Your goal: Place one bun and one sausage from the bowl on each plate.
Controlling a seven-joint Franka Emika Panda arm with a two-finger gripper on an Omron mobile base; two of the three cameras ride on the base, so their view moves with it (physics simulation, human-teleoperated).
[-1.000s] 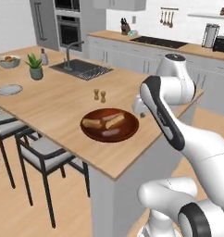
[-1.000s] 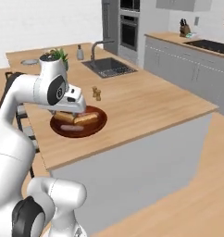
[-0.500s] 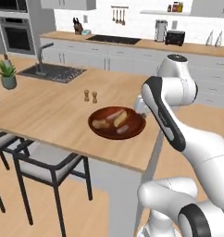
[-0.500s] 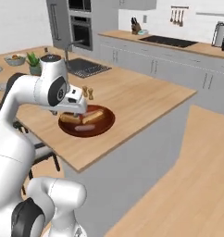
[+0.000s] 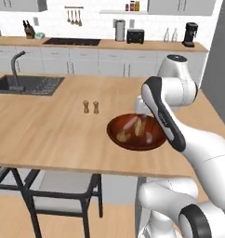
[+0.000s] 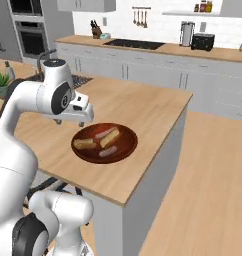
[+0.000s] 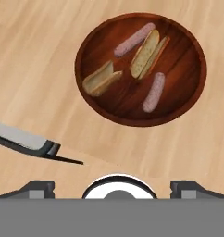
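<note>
The wide dark red-brown bowl (image 5: pixel 154 139) (image 6: pixel 124 145) (image 7: pixel 183 60) rests on the wooden island near its front edge. Inside lie two split buns (image 7: pixel 101 78) (image 7: pixel 148 53) and two pinkish sausages (image 7: pixel 134 39) (image 7: pixel 154 91), all loose. My gripper (image 6: pixel 71 122) (image 7: pixel 116 186) hovers above the bowl's near-left side, pointing down, open with nothing between its fingers. The two plates are out of view.
Salt and pepper shakers (image 5: pixel 90 107) stand left of the bowl. A sink with a tap (image 5: pixel 28 84) is set into the island's far left. A dark chair (image 5: pixel 63 186) (image 7: pixel 26 141) sits under the front edge. The island ends just right of the bowl (image 6: pixel 185 100).
The base has turned to the right, so the far kitchen has slid left in both base views. The bowl stays put on the counter and the gripper stays above it.
</note>
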